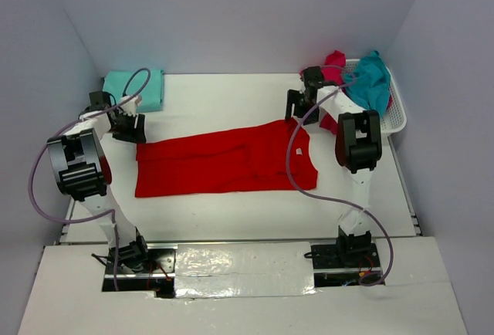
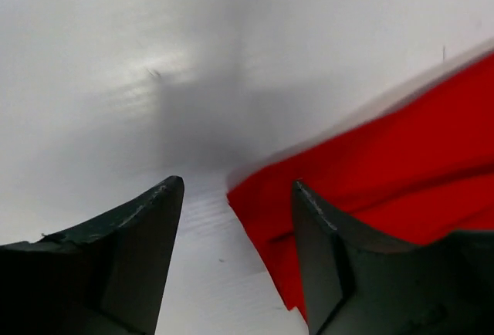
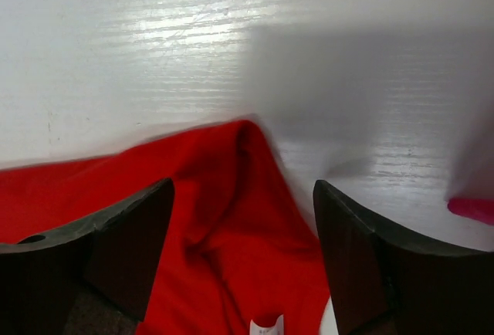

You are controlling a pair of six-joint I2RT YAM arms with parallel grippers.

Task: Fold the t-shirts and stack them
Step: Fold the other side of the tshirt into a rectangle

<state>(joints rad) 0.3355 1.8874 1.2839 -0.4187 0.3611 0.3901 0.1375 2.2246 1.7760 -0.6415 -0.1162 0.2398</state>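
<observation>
A bright red t-shirt (image 1: 224, 161) lies flat across the middle of the table, folded lengthwise. My left gripper (image 1: 127, 128) hovers at its far left corner. In the left wrist view this gripper (image 2: 236, 183) is open, and the red cloth's corner (image 2: 401, 165) lies loose on the table between and under the fingers. My right gripper (image 1: 301, 111) is at the shirt's far right corner. The right wrist view shows it (image 3: 243, 184) open above the red cloth (image 3: 216, 219), with a white label (image 3: 266, 326) at the bottom edge. A folded teal t-shirt (image 1: 135, 88) sits at the back left.
A white mesh basket (image 1: 395, 119) at the back right holds a teal shirt (image 1: 370, 80) and a magenta shirt (image 1: 333, 65). A bit of magenta cloth (image 3: 472, 209) shows at the right wrist view's edge. Grey walls enclose the table on three sides.
</observation>
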